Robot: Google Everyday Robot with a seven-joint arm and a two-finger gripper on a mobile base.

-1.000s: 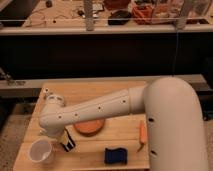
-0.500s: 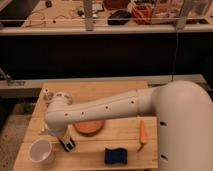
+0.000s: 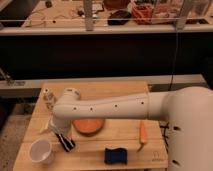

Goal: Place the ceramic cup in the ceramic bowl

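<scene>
Gripper [image 3: 65, 143] hovers, empty; open or closed unclear. Ceramic cup [image 3: 41, 151] just left; ceramic bowl [image 3: 89, 126] right-behind. Risk: misaligned descent tips cup off table [image 3: 95, 90] edge.

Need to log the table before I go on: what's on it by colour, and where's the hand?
White: 1, ceramic cup
Orange: 2, ceramic bowl, carrot-like stick
Blue: 1, folded cloth
Black and white: 1, small object
Total: 5
The hand sits low between cup and bowl.

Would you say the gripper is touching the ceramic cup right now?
Apart. The camera view shows bare table between the gripper and the ceramic cup; the gripper sits to the cup's right.
</scene>
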